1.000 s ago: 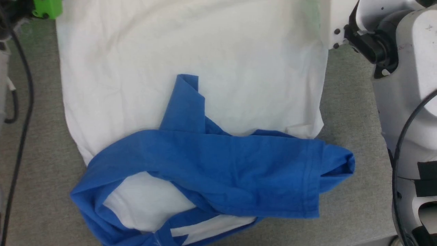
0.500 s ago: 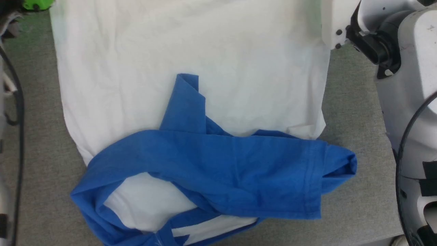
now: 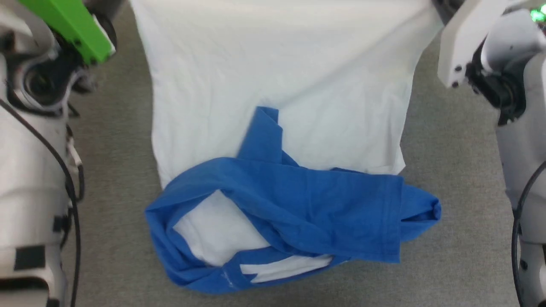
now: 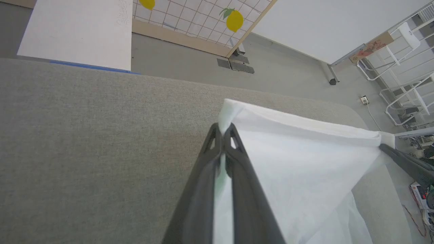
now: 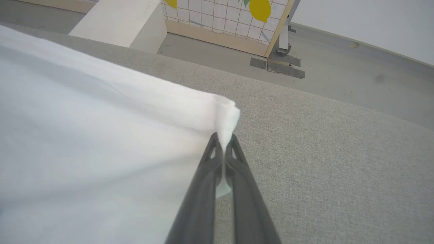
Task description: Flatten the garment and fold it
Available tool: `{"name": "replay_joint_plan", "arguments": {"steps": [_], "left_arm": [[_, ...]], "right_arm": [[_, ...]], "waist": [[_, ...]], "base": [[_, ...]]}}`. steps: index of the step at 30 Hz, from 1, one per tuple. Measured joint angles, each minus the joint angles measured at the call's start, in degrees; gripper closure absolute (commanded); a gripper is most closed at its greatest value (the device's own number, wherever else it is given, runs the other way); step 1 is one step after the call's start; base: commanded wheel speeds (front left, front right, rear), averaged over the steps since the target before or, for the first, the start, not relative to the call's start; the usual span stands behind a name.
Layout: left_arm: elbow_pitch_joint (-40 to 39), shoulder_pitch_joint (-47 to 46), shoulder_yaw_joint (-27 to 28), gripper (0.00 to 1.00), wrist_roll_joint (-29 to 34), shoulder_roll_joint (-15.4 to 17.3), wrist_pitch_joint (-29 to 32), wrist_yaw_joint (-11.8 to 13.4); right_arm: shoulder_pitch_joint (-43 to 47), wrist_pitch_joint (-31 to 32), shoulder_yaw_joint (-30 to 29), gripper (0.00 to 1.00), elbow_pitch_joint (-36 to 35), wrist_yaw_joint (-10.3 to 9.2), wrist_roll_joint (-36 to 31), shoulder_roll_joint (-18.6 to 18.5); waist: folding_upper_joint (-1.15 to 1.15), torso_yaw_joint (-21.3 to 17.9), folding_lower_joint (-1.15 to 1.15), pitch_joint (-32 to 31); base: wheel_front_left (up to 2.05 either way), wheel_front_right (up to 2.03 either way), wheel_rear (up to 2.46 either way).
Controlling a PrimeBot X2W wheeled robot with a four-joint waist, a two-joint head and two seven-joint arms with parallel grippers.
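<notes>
A grey, cloth-covered desk [image 3: 448,140] lies under everything. Past its far edge my wrist views show a grey floor [image 4: 288,71], a gridded panel [image 4: 203,17] printed with lemons, a white board [image 4: 78,30] and some white racks [image 4: 407,51], cut off by the frame.

The garment [image 3: 277,85] lies in the middle of the desk, its white body running away from me and out of the top of the head view, so I cannot see its far edge from there. My left claw [image 4: 223,130] is closed on one far white corner, with the cloth pinched between the two dark fingers and a strip of it showing in the slit between them. My right claw [image 5: 223,139] is closed the same way on the other far corner. In the left wrist view the white edge stretches taut from one claw to the other, lifted off the desk.

Nearest me the blue cloth [image 3: 307,209] lies bunched across the white. One piece pokes up toward the middle, another folds over at the right, and a blue loop circles a white patch at the left. I cannot tell sleeve from neckband in that heap, and I cannot make out a chest print.
</notes>
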Motion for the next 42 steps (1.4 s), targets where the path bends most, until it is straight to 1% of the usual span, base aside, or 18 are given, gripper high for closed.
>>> {"name": "replay_joint_plan", "arguments": {"steps": [4, 12, 17, 22, 26, 32, 39, 42], "left_arm": [[-1.9, 7.1, 0.3, 1.0, -0.7, 0.0, -2.5, -0.5], [-10.5, 23.5, 2.5, 1.0, -4.0, -0.4, -6.5, -0.4], [-16.0, 36.0, 3.2, 1.0, -4.9, -1.2, -6.9, 1.9], [-19.5, 46.0, 2.7, 1.0, -6.6, -2.8, -6.9, 3.2], [-20.7, 51.3, 2.2, 1.0, -6.9, -3.9, -7.0, 4.5], [-20.3, 56.2, 1.1, 1.0, -6.9, -4.5, -6.9, 5.3], [-15.3, 58.6, -0.7, 1.0, -6.3, -4.8, -6.3, 6.5], [-13.3, 58.5, -1.5, 1.0, -6.0, -5.2, -6.3, 6.5]], "right_arm": [[4.8, -1.1, -0.2, 1.0, -0.4, 0.0, 2.3, -0.4], [17.1, -1.6, -0.8, 1.0, -3.8, 0.0, 6.1, -1.0], [25.7, -0.8, -0.9, 1.0, -7.0, 0.01, 8.4, -1.6], [33.8, 0.6, -2.7, 1.0, -10.5, 0.02, 9.8, -2.0], [39.1, 2.1, -4.3, 1.0, -13.5, 0.02, 10.1, -2.2], [46.7, 4.7, -6.3, 1.0, -16.3, 0.02, 10.3, -1.7], [51.1, 5.2, -5.2, 1.0, -15.1, 0.02, 9.2, -0.6], [51.4, 5.1, -4.8, 1.0, -13.5, 0.02, 8.5, 0.0]], "waist": [[0.0, 1.8, 0.0, -5.0], [0.0, 4.8, -0.01, -13.9], [0.0, 6.0, -0.01, -18.9], [0.0, 6.7, -0.01, -22.6], [0.0, 6.9, -0.01, -24.2], [0.0, 6.7, -0.01, -24.2], [0.0, 6.4, -0.01, -23.3], [0.0, 6.5, -0.01, -23.2]], "base": [[0.0, 0.0, 0.0], [0.0, 0.0, 0.0], [0.0, 0.0, 0.0], [0.0, 0.0, 0.0], [0.0, 0.0, 0.0], [0.0, 0.0, 0.0], [0.0, 0.0, 0.0], [0.0, 0.0, 0.0]]}}
